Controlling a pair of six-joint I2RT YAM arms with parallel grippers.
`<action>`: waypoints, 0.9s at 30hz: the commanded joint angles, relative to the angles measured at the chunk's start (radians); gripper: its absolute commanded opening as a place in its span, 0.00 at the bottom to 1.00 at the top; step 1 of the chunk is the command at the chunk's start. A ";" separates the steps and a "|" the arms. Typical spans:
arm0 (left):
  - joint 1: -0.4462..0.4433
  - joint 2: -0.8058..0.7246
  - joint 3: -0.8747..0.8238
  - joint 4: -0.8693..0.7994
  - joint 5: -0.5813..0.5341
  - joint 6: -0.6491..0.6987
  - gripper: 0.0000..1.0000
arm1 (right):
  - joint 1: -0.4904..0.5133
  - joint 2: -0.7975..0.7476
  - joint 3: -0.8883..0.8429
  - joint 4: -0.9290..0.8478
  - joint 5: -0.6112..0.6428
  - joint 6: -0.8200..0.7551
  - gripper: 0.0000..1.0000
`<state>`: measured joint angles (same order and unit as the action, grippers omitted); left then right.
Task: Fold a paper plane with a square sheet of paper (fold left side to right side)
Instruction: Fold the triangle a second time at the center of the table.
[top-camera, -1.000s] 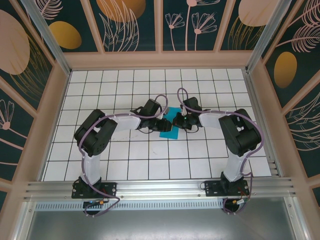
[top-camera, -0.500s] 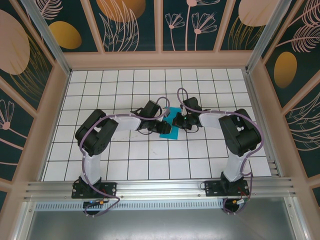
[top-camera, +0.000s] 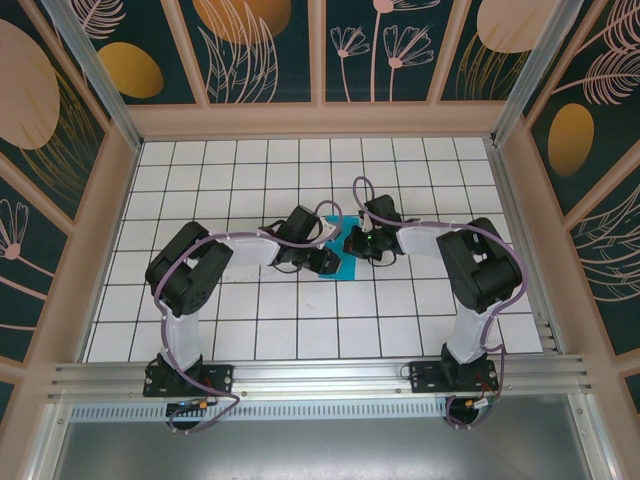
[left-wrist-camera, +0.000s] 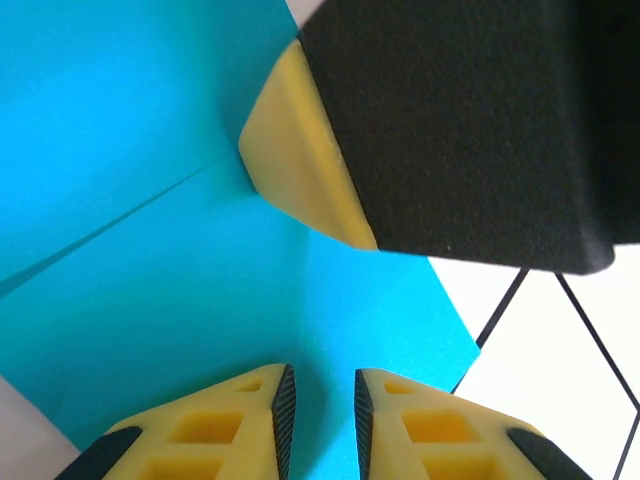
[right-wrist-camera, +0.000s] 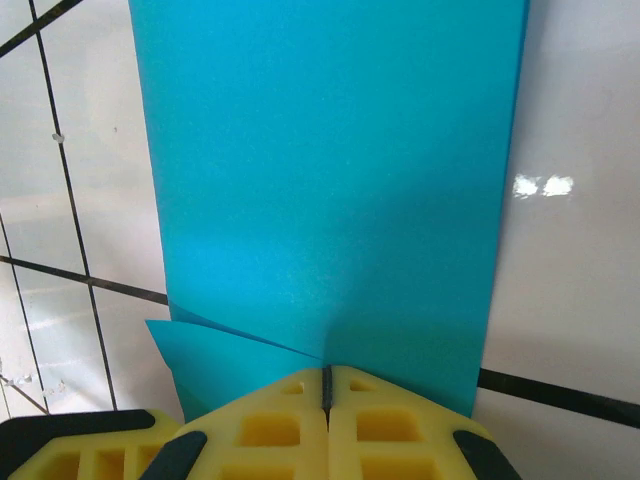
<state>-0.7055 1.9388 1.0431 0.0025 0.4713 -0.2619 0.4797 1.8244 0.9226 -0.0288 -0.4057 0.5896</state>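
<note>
Right at the middle of the grid table (top-camera: 250, 320) you have the square sheet of paper (top-camera: 342, 266), flat on the tiles with an arm on each side. The left gripper (top-camera: 325, 259) reaches in from 9 o'clock and the right gripper (top-camera: 353, 243) from 3 o'clock. The right claw is closed, pads meeting on a hairline seam, its tip down on the sheet. You can see the yellow pad planted at the end of a crease that runs off toward 9 o'clock in the left wrist view. The left claw shows a narrow gap over the teal, and you cannot tell whether it pinches a ply. On progress, I'd call this early: a second layer peeks out at 7 o'clock in the right wrist view, so some folding is in. There's no pointed nose and no centre ridge yet, so the shaping folds are all ahead of you.
</note>
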 joint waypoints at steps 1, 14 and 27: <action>-0.025 -0.012 -0.084 -0.222 -0.016 0.012 0.26 | -0.007 0.045 -0.012 -0.093 0.069 -0.001 0.04; -0.028 -0.125 -0.247 -0.151 -0.021 -0.073 0.27 | -0.006 0.046 -0.018 -0.079 0.053 -0.003 0.04; 0.050 -0.390 -0.257 -0.091 0.080 -0.139 0.32 | -0.007 -0.065 -0.010 -0.026 0.009 -0.018 0.08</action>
<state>-0.6865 1.6230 0.7773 -0.0784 0.5034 -0.3706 0.4797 1.8160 0.9215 -0.0338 -0.4274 0.5850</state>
